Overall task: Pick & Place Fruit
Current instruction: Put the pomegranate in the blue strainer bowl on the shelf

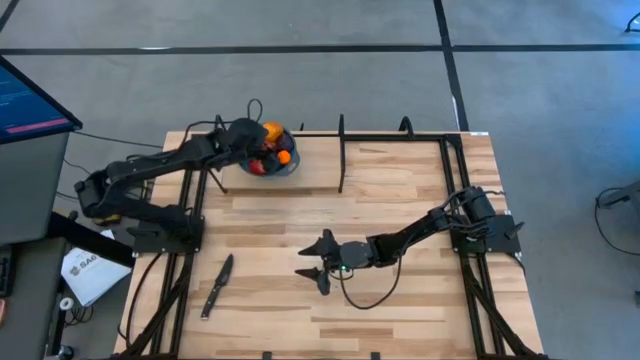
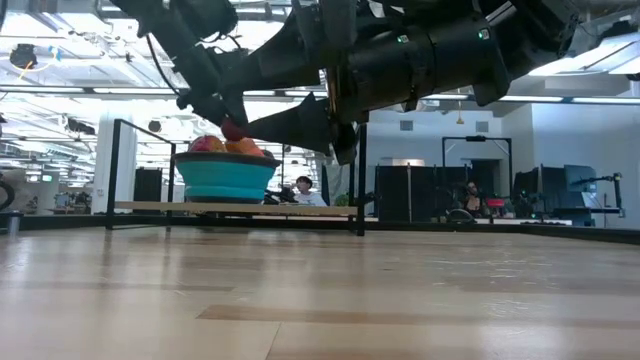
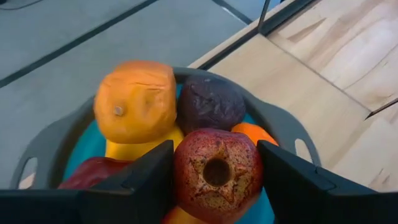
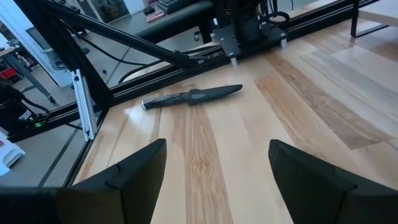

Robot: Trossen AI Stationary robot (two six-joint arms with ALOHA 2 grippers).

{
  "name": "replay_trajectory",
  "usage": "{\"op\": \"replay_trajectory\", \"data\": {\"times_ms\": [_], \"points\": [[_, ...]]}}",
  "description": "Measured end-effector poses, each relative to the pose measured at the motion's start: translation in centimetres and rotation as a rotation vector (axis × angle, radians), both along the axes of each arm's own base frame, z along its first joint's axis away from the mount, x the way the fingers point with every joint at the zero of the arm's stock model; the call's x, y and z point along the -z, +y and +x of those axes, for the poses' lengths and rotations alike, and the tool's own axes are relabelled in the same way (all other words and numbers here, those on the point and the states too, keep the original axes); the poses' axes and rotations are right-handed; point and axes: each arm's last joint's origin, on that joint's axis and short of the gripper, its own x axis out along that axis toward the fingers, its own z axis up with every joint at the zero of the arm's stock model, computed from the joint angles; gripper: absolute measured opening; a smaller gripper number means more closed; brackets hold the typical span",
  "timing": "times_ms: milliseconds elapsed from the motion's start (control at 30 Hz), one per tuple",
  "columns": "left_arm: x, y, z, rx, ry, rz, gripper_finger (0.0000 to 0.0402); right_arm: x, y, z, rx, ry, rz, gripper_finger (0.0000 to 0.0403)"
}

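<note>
Item: red fruit [image 3: 217,174], between your left gripper's [image 3: 214,186] part-spread jaws, above the heaped blue bowl [image 1: 287,169] at far left. Grip uncertain; you cannot tell contact. Right gripper [image 1: 318,262]: jaws wide, empty, mid-table, facing the knife [image 4: 193,96]. The left wrist view shows the purple fruit [image 3: 210,102] behind.

The bowl [image 1: 290,168] stood at the far left of the table [image 1: 400,300], with the fruit [image 1: 272,150] heaped in it. The left gripper [image 3: 214,177] hung over the bowl, a fruit between its fingers. The knife [image 1: 217,286] lay near the table's left edge. The right gripper [image 1: 318,262] hovered above mid-table, right of the knife.
</note>
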Motion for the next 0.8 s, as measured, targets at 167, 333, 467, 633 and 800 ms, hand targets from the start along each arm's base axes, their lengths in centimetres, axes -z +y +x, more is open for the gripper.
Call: {"op": "replay_trajectory", "data": {"times_ms": [167,333,467,633,800], "points": [[1.0,0.5,0.5,-0.037,0.070,0.031,0.0224,0.0,0.0,0.0,-0.001,0.000,0.000,0.0276],[1.3,0.7,0.7,-0.044,0.091,0.044,0.0224,0.0,0.0,0.0,-0.001,0.000,0.000,0.0276],[1.2,0.7,0.7,-0.044,0.091,0.044,0.0224,0.0,0.0,0.0,-0.001,0.000,0.000,0.0276],[1.3,0.8,0.6,-0.048,0.093,0.045,0.0224,0.0,0.0,0.0,-0.001,0.000,0.000,0.0276],[1.3,0.8,0.6,-0.050,0.097,0.045,0.0245,0.0,0.0,0.0,-0.001,0.000,0.000,0.0276]]}}
